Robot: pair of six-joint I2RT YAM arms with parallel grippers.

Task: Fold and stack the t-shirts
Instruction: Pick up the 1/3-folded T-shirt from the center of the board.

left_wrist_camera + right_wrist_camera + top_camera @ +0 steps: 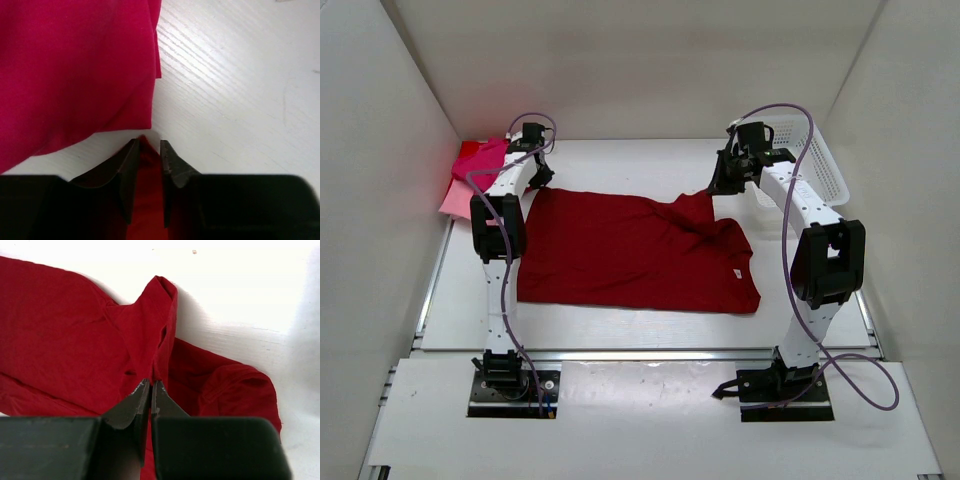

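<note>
The large dark crimson t-shirt lies spread across the middle of the table. My left gripper is at its far left corner; in the left wrist view the gripper is slightly open, with a strip of crimson cloth between its fingers. My right gripper is at the far right part of the shirt, shut on a raised fold of the crimson shirt, which peaks up from the table. The hot pink t-shirt lies at the far left on the pale pink t-shirt; the hot pink one fills the upper left of the left wrist view.
A white plastic mesh basket stands at the far right, just behind the right arm. White walls close in the left, back and right sides. Bare white table lies to the right of the left gripper.
</note>
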